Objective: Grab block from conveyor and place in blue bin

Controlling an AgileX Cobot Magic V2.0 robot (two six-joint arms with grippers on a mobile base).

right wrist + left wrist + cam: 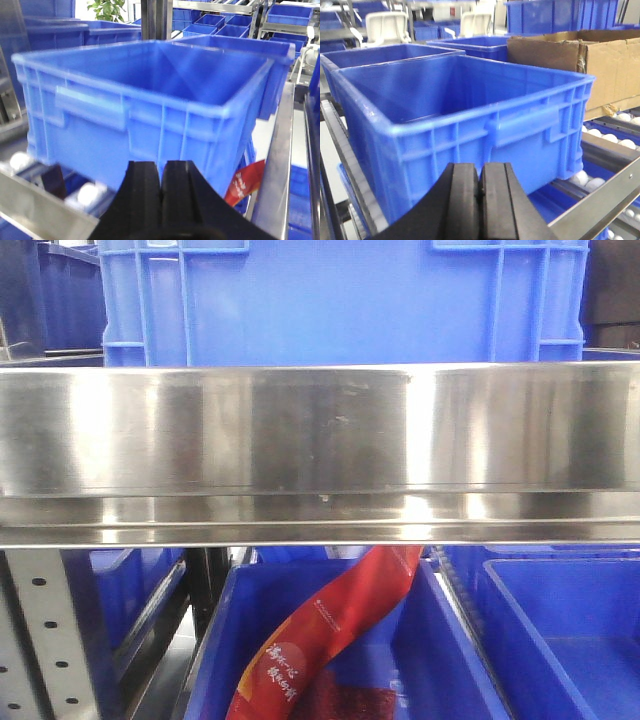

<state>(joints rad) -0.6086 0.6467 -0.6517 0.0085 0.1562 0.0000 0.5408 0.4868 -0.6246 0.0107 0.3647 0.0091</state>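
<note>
A large blue bin [460,107] stands on a roller rack in front of my left gripper [479,172], which is shut with its black pads pressed together and nothing between them. The same kind of blue bin [150,100] fills the right wrist view beyond my right gripper [161,170], also shut and empty. Both bins look empty inside. In the front view a blue bin [340,300] sits on a steel shelf rail [320,455]. The block is out of view.
A cardboard box [580,60] stands right of the bin, with white rollers [607,135] below it. A red printed pouch [320,640] lies in a lower blue bin [230,620]. More blue bins crowd the racks behind, and a steel rail [277,165] runs at right.
</note>
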